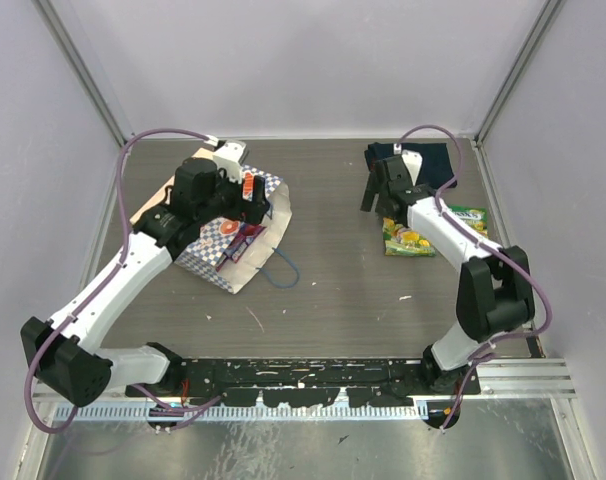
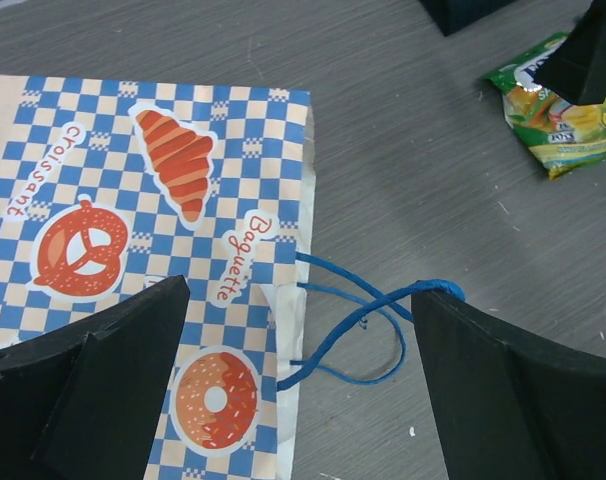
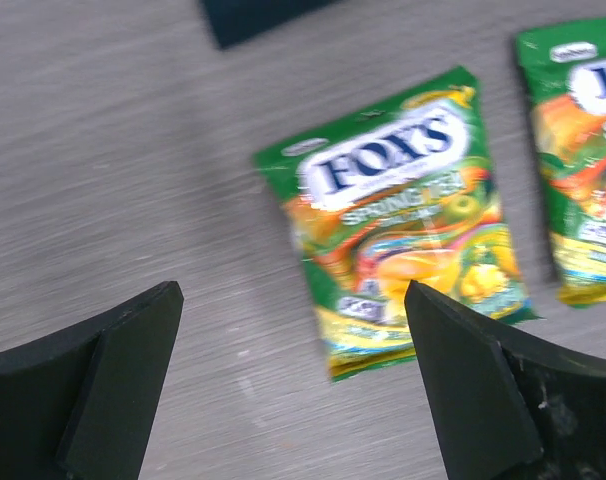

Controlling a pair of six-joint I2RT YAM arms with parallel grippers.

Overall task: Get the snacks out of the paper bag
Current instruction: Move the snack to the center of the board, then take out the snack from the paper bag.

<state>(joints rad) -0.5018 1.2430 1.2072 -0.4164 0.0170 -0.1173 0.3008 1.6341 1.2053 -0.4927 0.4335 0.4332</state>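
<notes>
Paper bag (image 2: 133, 200) lay flat on the worktop (image 2: 433, 150), printed "Croissant" and "Baguette" over blue-and-white checks. Left tool (image 2: 301, 295) hung over the bag's mouth and blue cord handles (image 2: 353, 320), fingers spread wide, gripping nothing. Well right of the bag lay a first green packet (image 3: 408, 215) reading "FOX'S", its smaller print blurred. A second green packet (image 3: 583, 170) lay just beyond it. Right tool (image 3: 293, 290) hovered over the first packet, spread wide, empty.
</notes>
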